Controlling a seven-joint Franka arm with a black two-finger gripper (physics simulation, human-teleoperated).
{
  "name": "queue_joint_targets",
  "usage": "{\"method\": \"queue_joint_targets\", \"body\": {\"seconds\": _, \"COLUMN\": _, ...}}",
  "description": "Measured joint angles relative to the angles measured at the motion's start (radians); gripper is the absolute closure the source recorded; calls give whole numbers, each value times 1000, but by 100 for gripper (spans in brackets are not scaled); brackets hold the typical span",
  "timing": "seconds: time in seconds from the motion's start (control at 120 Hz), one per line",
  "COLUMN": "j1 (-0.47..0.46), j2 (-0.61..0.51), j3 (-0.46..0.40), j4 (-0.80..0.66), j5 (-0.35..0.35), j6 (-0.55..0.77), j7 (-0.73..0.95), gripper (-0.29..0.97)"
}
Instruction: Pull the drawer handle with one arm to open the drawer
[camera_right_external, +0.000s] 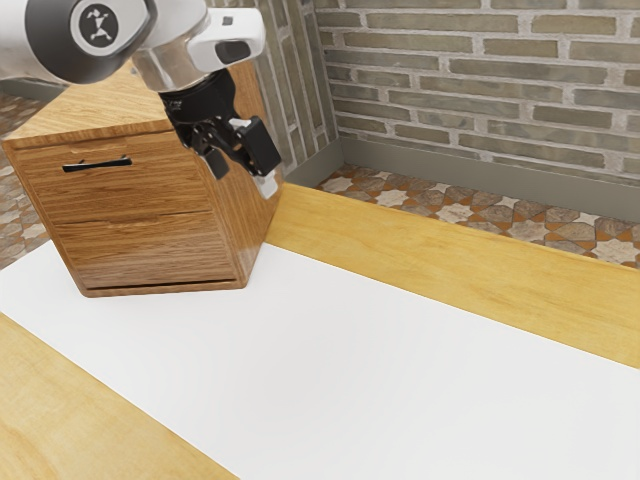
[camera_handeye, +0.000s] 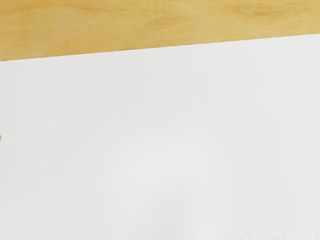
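At the exterior view's left, a wooden cabinet (camera_right_external: 150, 235) stands on the desk (camera_right_external: 400, 370). Its upper drawer (camera_right_external: 150, 185) looks flush and carries 1 slim black handle (camera_right_external: 97, 163). The handle seems rigid, so I would grip its middle and pull straight out. Further right, the gripper (camera_right_external: 243, 172) hangs by the cabinet's corner, fingers spread and empty. That corner stands in the way. A brick wall (camera_right_external: 480, 70) lies beyond.

The arm (camera_right_external: 110, 35) hides part of the cabinet (camera_right_external: 150, 220).
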Motion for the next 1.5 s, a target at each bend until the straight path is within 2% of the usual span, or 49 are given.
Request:
{"method": "queue_joint_targets", "body": {"seconds": 0.2, "j1": 38, "j2": -4, "j3": 2, "j4": 6, "j5": -4, "j6": -7, "j7": 40, "gripper": 2}}
{"method": "queue_joint_targets", "body": {"seconds": 0.317, "j1": 67, "j2": -30, "j3": -3, "j4": 152, "j5": -4, "j6": -54, "j7": 17, "gripper": 2}}
{"method": "queue_joint_targets", "body": {"seconds": 0.367, "j1": 71, "j2": -45, "j3": 8, "j4": 173, "j5": -2, "j6": -70, "j7": -52, "gripper": 2}}
{"method": "queue_joint_targets", "body": {"seconds": 0.492, "j1": 84, "j2": -50, "j3": 117, "j4": 179, "j5": 1, "j6": -97, "j7": -293, "gripper": 2}}
{"method": "queue_joint_targets", "body": {"seconds": 0.617, "j1": 206, "j2": -42, "j3": 192, "j4": 160, "j5": 2, "j6": -113, "j7": -533, "gripper": 2}}
{"method": "queue_joint_targets", "body": {"seconds": 0.708, "j1": 291, "j2": -51, "j3": 203, "j4": 154, "j5": 4, "j6": -130, "j7": -685, "gripper": 2}}
{"method": "queue_joint_targets", "body": {"seconds": 0.767, "j1": 300, "j2": -65, "j3": 205, "j4": 151, "j5": 4, "j6": -146, "j7": -771, "gripper": 2}}
{"method": "queue_joint_targets", "body": {"seconds": 0.867, "j1": 198, "j2": -188, "j3": 200, "j4": 20, "j5": 15, "j6": -158, "j7": -905, "gripper": 2}}
{"method": "queue_joint_targets", "body": {"seconds": 0.983, "j1": 195, "j2": -373, "j3": 187, "j4": -244, "j5": 33, "j6": -106, "j7": -1046, "gripper": 2}}
{"method": "queue_joint_targets", "body": {"seconds": 1.0, "j1": 227, "j2": -405, "j3": 164, "j4": -294, "j5": 35, "j6": -93, "j7": -1064, "gripper": 2}}
{"method": "queue_joint_targets", "body": {"seconds": 1.058, "j1": 441, "j2": -527, "j3": 24, "j4": -476, "j5": 37, "j6": -37, "j7": -1122, "gripper": 2}}
{"method": "queue_joint_targets", "body": {"seconds": 1.133, "j1": 551, "j2": -624, "j3": -41, "j4": -606, "j5": 37, "j6": 19, "j7": -1189, "gripper": 2}}
{"method": "queue_joint_targets", "body": {"seconds": 1.2, "j1": 611, "j2": -646, "j3": -55, "j4": -648, "j5": 36, "j6": 65, "j7": -1242, "gripper": 2}}
{"method": "queue_joint_targets", "body": {"seconds": 1.258, "j1": 649, "j2": -624, "j3": -58, "j4": -660, "j5": 36, "j6": 118, "j7": -1284, "gripper": 2}}
{"method": "queue_joint_targets", "body": {"seconds": 1.5, "j1": 695, "j2": -567, "j3": -81, "j4": -657, "j5": 43, "j6": 269, "j7": -1420, "gripper": 2}}
